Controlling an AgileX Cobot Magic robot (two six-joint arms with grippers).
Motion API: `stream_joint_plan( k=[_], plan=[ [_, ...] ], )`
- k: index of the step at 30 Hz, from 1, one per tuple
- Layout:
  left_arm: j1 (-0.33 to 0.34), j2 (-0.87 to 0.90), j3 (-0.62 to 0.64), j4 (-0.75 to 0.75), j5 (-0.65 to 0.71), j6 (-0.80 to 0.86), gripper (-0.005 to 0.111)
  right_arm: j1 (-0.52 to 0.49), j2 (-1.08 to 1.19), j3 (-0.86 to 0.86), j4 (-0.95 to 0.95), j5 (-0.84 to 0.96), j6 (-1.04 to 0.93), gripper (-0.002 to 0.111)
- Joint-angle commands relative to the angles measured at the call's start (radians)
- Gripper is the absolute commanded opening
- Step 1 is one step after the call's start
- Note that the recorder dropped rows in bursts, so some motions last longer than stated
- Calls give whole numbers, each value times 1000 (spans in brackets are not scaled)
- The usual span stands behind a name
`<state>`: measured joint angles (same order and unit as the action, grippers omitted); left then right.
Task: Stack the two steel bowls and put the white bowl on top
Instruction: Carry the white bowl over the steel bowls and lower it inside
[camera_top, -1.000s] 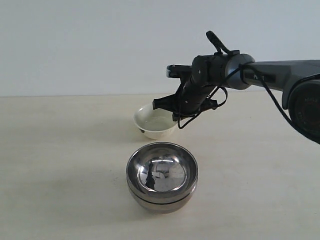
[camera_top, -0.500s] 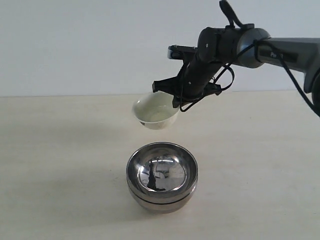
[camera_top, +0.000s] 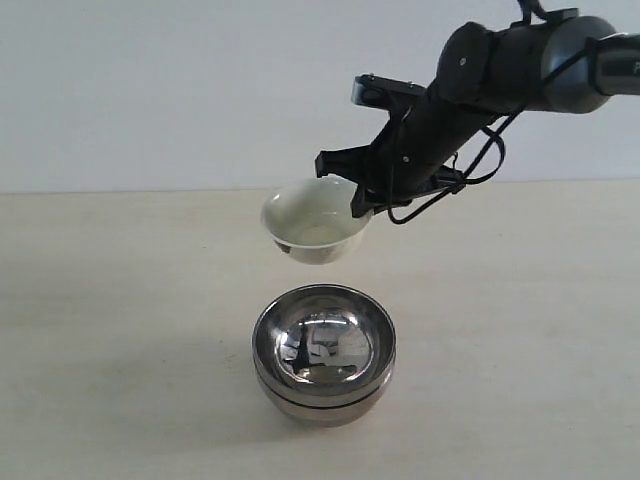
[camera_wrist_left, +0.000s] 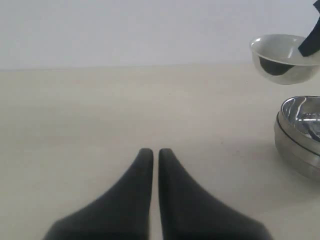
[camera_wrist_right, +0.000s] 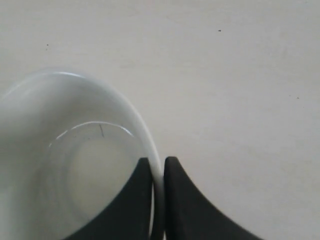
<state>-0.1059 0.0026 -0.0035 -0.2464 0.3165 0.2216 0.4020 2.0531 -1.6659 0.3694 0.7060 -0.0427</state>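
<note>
Lifted higher, our right hand (camera_top: 360, 206) pinches the small cream-white glossy bowl (camera_top: 308, 226) by its rim, near the stacked shiny steel bowls (camera_top: 323, 356).

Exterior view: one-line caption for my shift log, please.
The white bowl hangs clear of the table, rim pinched in the right jaws, near the two stacked steel bowls.

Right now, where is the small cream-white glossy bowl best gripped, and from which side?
Take the small cream-white glossy bowl by its thin rim, one finger inside, one outside, coming down from above on the exterior view's right side. It is open side up and probably too wide to span; the right gripper holds it so.
</note>
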Motion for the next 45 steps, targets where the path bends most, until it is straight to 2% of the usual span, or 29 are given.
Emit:
stream_joint_plan(
  k=[1, 11, 20, 27, 45],
  plan=[
    [2, -3, 4, 1, -1, -6, 4, -14, -134, 110, 16, -27, -28, 0],
    [2, -3, 4, 1, -1, -6, 4, -14, -416, 430, 117, -69, -103, 0],
    [2, -3, 4, 1, -1, -6, 4, -7, -487, 608, 254, -103, -243, 0],
    [2, -3, 4, 1, -1, -6, 4, 69, -486, 609, 257, -173, -234, 0],
    [2, -3, 4, 1, -1, -6, 4, 87, -370, 609, 262, -210, -236, 0]
  ],
)
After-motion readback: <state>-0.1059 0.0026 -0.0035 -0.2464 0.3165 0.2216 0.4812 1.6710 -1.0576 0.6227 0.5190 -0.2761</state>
